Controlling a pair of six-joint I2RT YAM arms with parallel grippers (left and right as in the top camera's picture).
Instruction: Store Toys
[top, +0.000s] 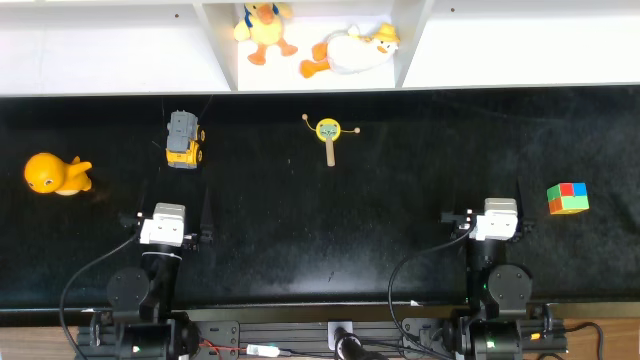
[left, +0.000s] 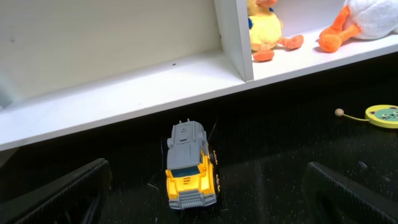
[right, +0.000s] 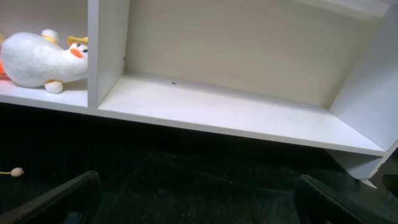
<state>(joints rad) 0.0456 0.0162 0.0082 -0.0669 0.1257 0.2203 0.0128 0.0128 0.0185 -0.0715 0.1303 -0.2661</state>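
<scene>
The left gripper (top: 165, 212) and the right gripper (top: 498, 206) are both spread wide, and nothing is grasped. No pick is judged to be in hand. The toy truck (left: 189, 165), lying just in front of the shelf (left: 124, 87), would need to be straddled across its width. Its long axis is set square to the shelf, with the grille end turned away from it.

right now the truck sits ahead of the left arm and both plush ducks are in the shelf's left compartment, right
Wrong compartment: the top view shows the yellow plush duck and the white plush duck in the shelf's middle compartment. The truck does sit ahead of the left arm.
</scene>
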